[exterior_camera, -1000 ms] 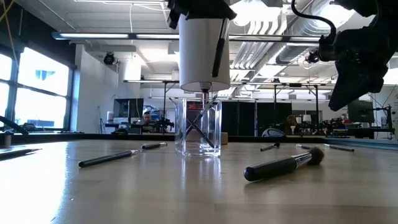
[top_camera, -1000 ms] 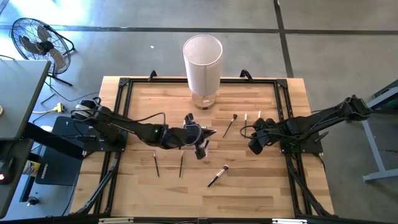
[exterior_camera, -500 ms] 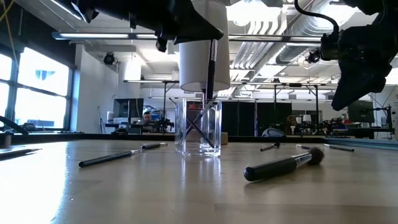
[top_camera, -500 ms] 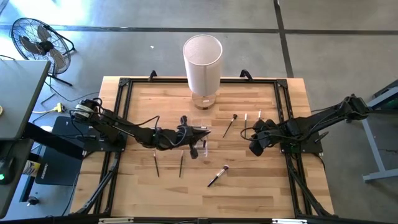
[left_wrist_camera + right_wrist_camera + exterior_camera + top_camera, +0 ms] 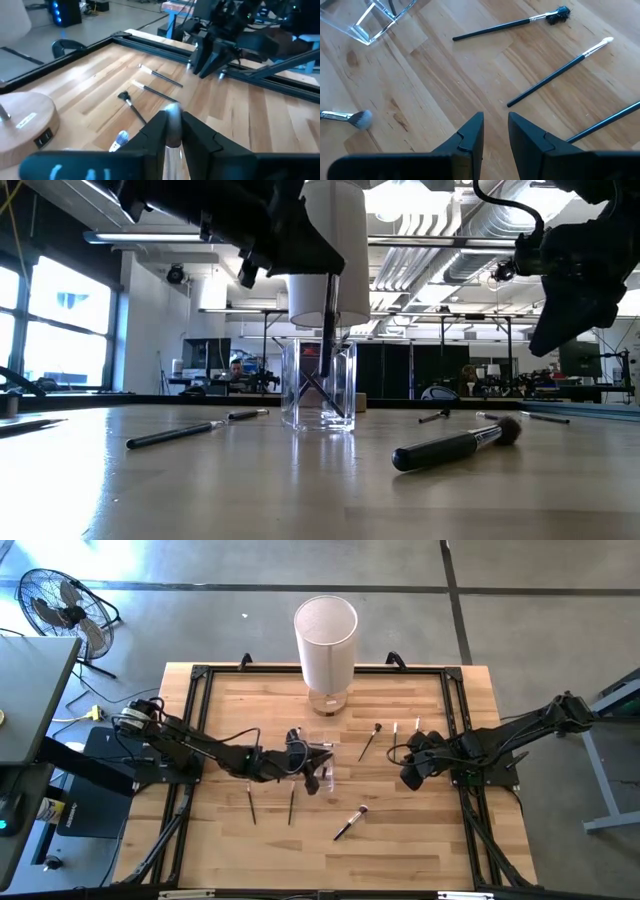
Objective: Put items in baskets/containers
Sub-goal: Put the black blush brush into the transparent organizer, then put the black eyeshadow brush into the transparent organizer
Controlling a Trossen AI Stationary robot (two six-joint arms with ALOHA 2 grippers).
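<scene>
A clear plastic cup (image 5: 318,385) stands mid-table (image 5: 322,778) with a couple of brushes leaning inside. My left gripper (image 5: 308,762) hovers over it, letting go of a thin dark brush (image 5: 328,320) whose lower end reaches into the cup's mouth. More brushes lie flat on the wood: two thin ones (image 5: 250,802) (image 5: 291,805) near the left arm, a thick one (image 5: 350,822) nearer the front, and three (image 5: 370,740) (image 5: 395,727) (image 5: 417,725) toward the right. My right gripper (image 5: 409,775) waits above the table's right side, open, with nothing between its fingers (image 5: 495,131). My left gripper is parting its two fingers (image 5: 155,132) around the brush near the brush's upper end, whose pale tip (image 5: 173,112) sticks out past them. The brush hangs nearly upright below the fingers (image 5: 318,265), lifted clear of the table, its lower part (image 5: 326,345) inside the cup's rim.
A tall white cylinder (image 5: 326,635) on a round wooden base (image 5: 25,115) stands at the table's far edge behind the cup. A black frame (image 5: 195,690) runs round the wooden top. Bare wood lies along the near edge (image 5: 400,860).
My left gripper has drawn back slightly toward the table's left and come down, turning at the wrist. The brush it held, first hanging high beside the white cylinder, has shifted over the cup and sunk until its lower end entered the cup. The right arm has kept still.
</scene>
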